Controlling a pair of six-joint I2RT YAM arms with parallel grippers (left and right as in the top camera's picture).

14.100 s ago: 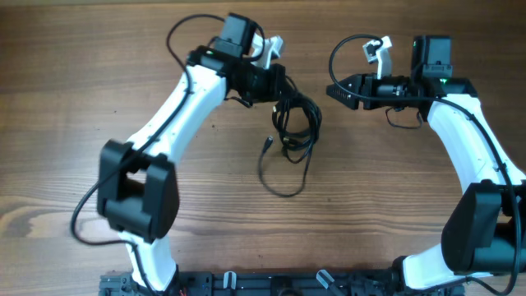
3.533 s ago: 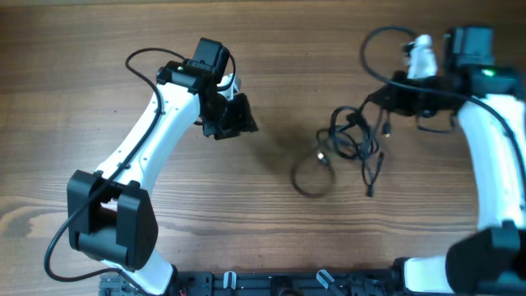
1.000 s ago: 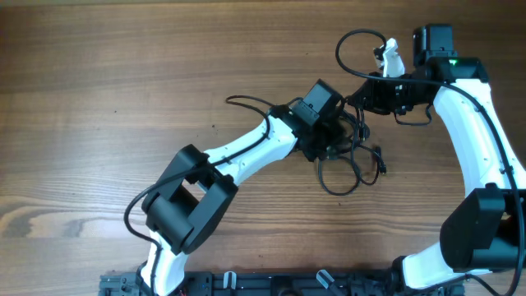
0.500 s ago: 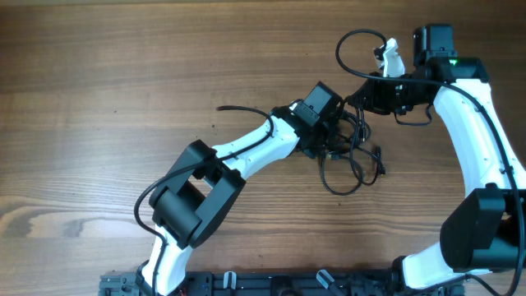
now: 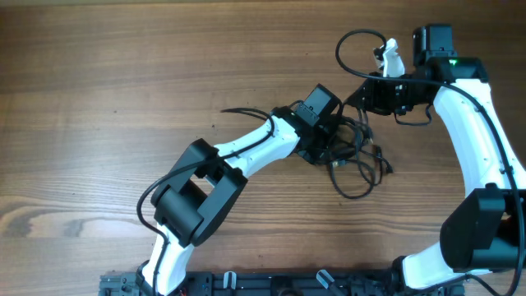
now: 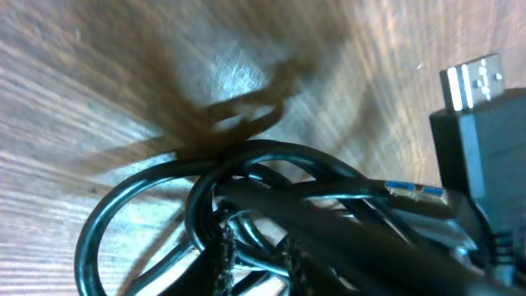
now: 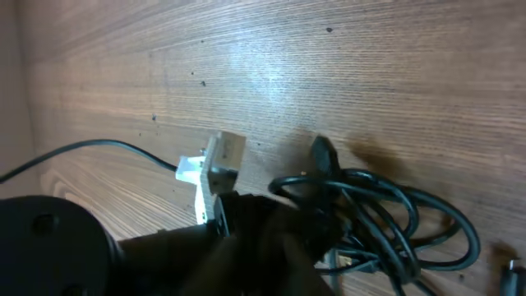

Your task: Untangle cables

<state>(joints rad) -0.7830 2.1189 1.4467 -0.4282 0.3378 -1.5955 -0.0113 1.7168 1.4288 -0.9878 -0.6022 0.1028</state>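
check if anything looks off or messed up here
The cables sit in one knotted clump, loops crossing each other, one loose loop trailing out. A metal plug end pokes out beside the knot. Nothing looks spilled or broken.

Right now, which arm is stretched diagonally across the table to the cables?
The left arm, slanting from its base to the cables; the right arm curves along the right side.

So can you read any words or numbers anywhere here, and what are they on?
No words, numbers or brand names can be read in any view.
The silver metal plug end in the left wrist view carries small dark marks: too blurred to read.
The tangled thin black cables and the brown wooden table show no writing.
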